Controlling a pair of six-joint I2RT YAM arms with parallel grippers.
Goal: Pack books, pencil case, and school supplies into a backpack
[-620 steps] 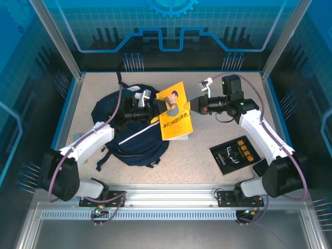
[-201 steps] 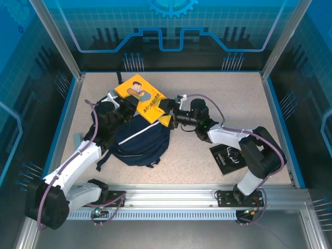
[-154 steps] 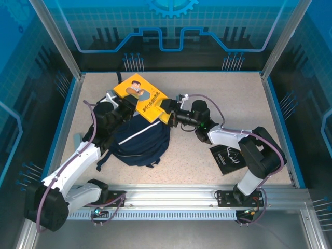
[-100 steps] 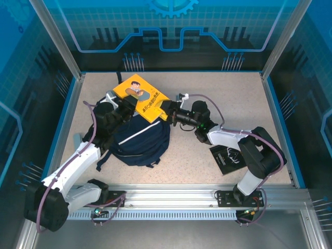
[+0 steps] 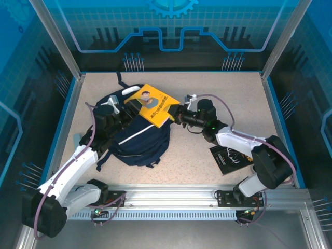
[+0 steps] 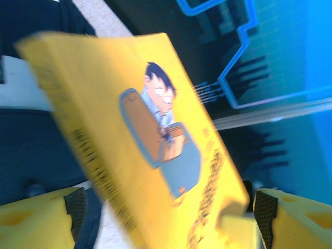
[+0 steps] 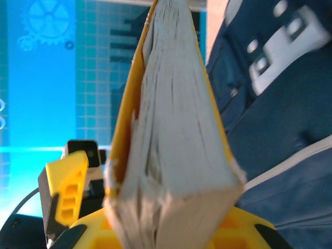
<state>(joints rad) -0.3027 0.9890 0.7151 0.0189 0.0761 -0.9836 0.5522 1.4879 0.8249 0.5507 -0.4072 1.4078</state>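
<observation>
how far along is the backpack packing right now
Done: nothing can be confirmed as packed from outside the backpack. In hand: the right claw is shut on the edge of the yellow book, holding it over the backpack's top, while the left claw stands open beside it. Left: getting that book inside, then the black book lying on the table by the right arm.

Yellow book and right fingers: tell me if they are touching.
Touching. The right wrist view shows the yellow book clamped at its corner between the right fingers.
</observation>
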